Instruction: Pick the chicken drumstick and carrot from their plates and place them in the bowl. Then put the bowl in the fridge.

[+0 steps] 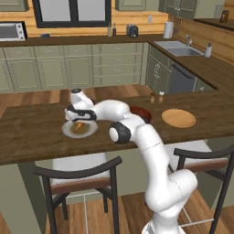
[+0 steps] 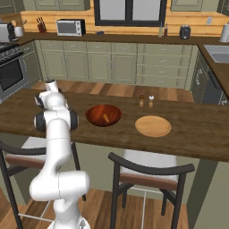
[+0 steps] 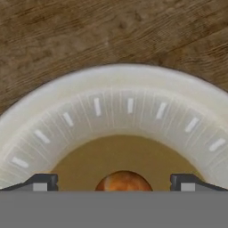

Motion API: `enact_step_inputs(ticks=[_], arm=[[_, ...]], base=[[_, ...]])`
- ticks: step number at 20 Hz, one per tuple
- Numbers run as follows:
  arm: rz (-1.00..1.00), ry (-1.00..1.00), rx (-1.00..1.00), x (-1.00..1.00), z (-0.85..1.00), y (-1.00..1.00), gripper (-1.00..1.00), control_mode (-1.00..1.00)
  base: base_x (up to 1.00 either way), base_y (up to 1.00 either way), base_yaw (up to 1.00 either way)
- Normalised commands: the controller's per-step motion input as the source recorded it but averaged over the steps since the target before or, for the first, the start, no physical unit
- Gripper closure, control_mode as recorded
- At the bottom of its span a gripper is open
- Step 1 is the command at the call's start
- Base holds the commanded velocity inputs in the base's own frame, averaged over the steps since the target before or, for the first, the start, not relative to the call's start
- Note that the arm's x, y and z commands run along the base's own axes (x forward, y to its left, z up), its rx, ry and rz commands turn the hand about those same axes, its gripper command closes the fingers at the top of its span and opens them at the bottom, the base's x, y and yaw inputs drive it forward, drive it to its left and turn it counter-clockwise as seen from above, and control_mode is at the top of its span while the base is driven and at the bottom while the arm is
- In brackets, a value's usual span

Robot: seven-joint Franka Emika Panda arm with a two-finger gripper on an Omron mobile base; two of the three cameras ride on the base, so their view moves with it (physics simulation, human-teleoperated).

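Note:
My gripper (image 1: pixel 78 120) hangs low over the pale grey-white plate (image 1: pixel 67 130) on the left of the wooden counter. It is open, and its fingertips (image 3: pixel 44 182) stand wide on both sides of a rounded, mottled orange-brown piece (image 3: pixel 124 181) that looks like the chicken drumstick (image 1: pixel 79 126). The piece lies in the plate's (image 3: pixel 116 107) tan middle and nothing grips it. The reddish-brown bowl (image 2: pixel 103 115) stands mid-counter with a small pale-orange stick (image 2: pixel 106 118) inside, probably the carrot. In the left base view my arm hides most of the bowl (image 1: pixel 143 112). The tan plate (image 2: pixel 153 125) to the right is bare. The fridge is out of view.
Salt and pepper shakers (image 2: pixel 146 101) stand behind the tan plate. Two dark-framed stools (image 1: pixel 80 176) sit under the counter's near edge. Green cabinets, a sink (image 1: pixel 178 48) and a microwave (image 2: pixel 70 27) line the far walls.

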Motion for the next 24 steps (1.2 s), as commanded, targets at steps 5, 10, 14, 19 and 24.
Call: enact_step_inputs(ticks=[5, 10, 14, 19, 24], arm=[[0.0, 0.03, 0.01, -0.02, -0.2, 0.08, 1.0, -1.0], [0.0, 0.0, 0.03, -0.31, -0.01, -0.19, 1.0, -1.0], [0.0, 0.0, 0.05, -0.6, 0.39, -0.31, 1.0, -1.0], [0.0, -0.09, 0.01, -0.91, 0.57, -0.87, 1.0, -1.0], [0.0, -0.09, 0.0, -0.92, 0.23, -1.0, 1.0, -1.0]], base=[[0.0, 0.0, 0.0], [0.0, 0.0, 0.0], [0.0, 0.0, 0.0], [0.0, 0.0, 0.0], [0.0, 0.0, 0.0]])
